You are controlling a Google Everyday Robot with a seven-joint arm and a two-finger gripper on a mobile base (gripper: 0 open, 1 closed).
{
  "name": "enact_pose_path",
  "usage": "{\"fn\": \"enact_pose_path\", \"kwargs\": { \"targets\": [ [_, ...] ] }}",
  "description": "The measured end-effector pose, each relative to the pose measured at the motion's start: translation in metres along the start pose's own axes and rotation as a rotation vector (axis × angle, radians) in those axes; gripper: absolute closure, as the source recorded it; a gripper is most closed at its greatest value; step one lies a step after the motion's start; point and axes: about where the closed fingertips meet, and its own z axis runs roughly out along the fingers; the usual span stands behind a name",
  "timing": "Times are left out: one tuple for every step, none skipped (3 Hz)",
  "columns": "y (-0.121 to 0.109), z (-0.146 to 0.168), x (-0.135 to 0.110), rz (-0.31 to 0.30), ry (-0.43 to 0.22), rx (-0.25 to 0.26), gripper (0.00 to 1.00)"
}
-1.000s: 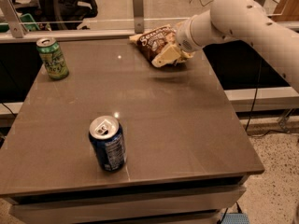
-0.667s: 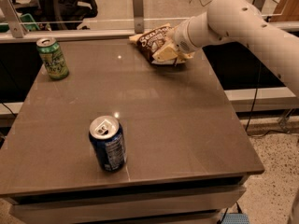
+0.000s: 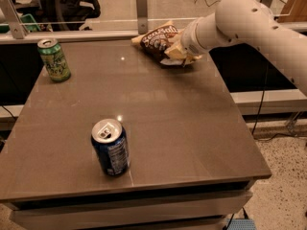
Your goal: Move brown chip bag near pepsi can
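Observation:
The brown chip bag (image 3: 158,41), dark brown and cream with white "SeaSalt" lettering, lies at the far right of the table top. My gripper (image 3: 178,54) is at the bag's right end, at the tip of the white arm that reaches in from the right. The arm's wrist covers it. The pepsi can (image 3: 111,147), dark blue with a silver top, stands upright near the table's front edge, left of centre and far from the bag.
A green can (image 3: 54,60) with a yellow-green label stands at the far left of the brown table (image 3: 192,128). A glass barrier with metal posts (image 3: 141,4) runs along the back edge. The table's right edge drops to a speckled floor.
The arm and gripper have shifted slightly toward the far edge at the bag. The bag has turned a little on the table. Both cans have stayed put.

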Motion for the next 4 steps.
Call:
{"fn": "enact_pose_path", "kwargs": {
  "targets": [
    [-0.003,-0.022,-0.014,-0.047,-0.019,0.004,1.00],
    [0.011,-0.060,-0.025,-0.099,-0.033,-0.038,1.00],
    [0.044,-0.106,-0.025,-0.136,-0.054,-0.134,1.00],
    [0.090,-0.150,-0.014,-0.162,-0.101,-0.254,1.00]
  ]
}}
